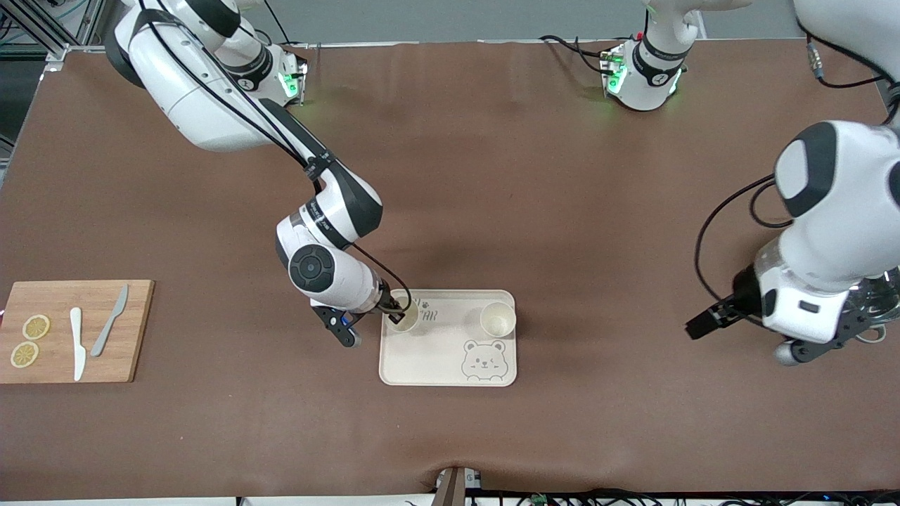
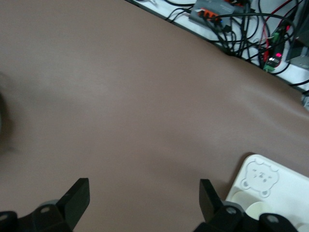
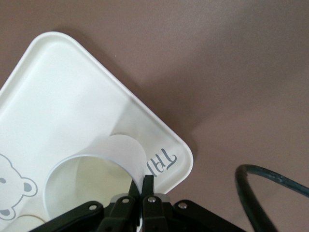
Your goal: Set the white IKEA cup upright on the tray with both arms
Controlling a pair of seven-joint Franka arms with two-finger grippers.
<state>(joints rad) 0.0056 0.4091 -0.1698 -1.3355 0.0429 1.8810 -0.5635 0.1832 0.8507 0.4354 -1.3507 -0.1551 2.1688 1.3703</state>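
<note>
Overhead, brown table (image 1: 492,176) under cream tray (image 1: 436,365), cutting board (image 1: 137,330).

Tray lettering (image 1: 430,314) (partly hidden by cup (image 1: 403,318))

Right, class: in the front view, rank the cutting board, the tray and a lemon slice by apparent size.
1. Wooden cutting board and cream tray: they look nearly alike, the board perhaps slightly larger, so I won't rank them.
2. Lemon slice: clearly smallest.

Our right gripper (image 3: 143,186) pinches a cup's rim over the tray (image 1: 447,365); our left gripper (image 2: 142,198) moves, fingers spread, well apart from the tray
</note>
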